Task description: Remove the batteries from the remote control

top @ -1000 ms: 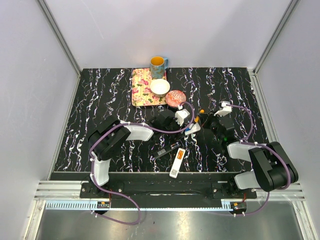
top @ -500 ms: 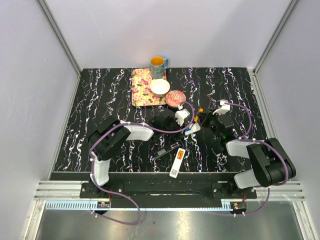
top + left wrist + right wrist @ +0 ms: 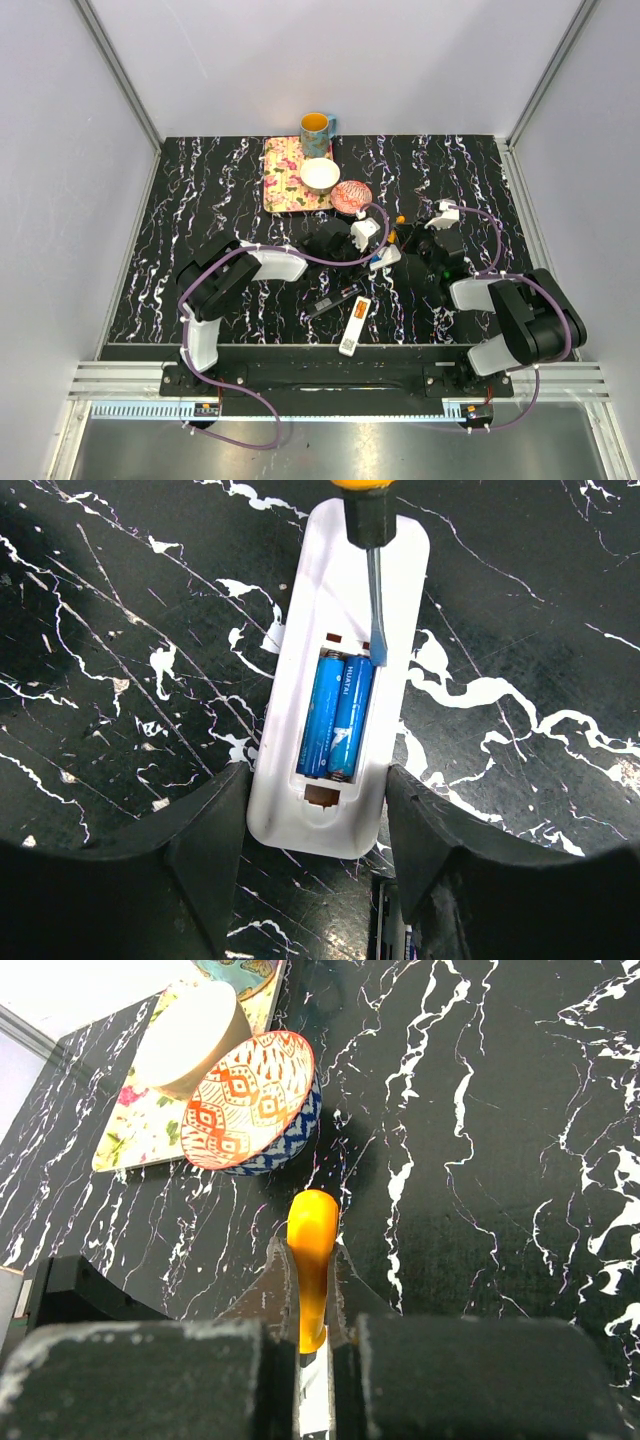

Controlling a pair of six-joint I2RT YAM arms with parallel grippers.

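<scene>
In the left wrist view a white remote control (image 3: 322, 822) lies back-up with its cover off. Two blue batteries (image 3: 338, 718) sit side by side in the open bay. My left gripper (image 3: 318, 780) is shut on the remote's near end, one finger against each side. A screwdriver blade (image 3: 374, 600) reaches the bay's far right corner, next to the right battery's end. My right gripper (image 3: 310, 1260) is shut on the screwdriver's orange handle (image 3: 312, 1222). From above, both grippers meet at mid-table, the left gripper (image 3: 380, 255) by the remote (image 3: 388, 256) and the right gripper (image 3: 412, 235) beside it.
A second white remote (image 3: 355, 325) and a slim black piece (image 3: 335, 300) lie near the front edge. Behind the grippers stand a patterned bowl (image 3: 351, 195), a white bowl (image 3: 320, 175) on a floral tray (image 3: 283, 190), and a blue mug (image 3: 316, 127).
The right arm's elbow has swung slightly left and inward. Both grippers keep their holds, and the remote has not moved.
</scene>
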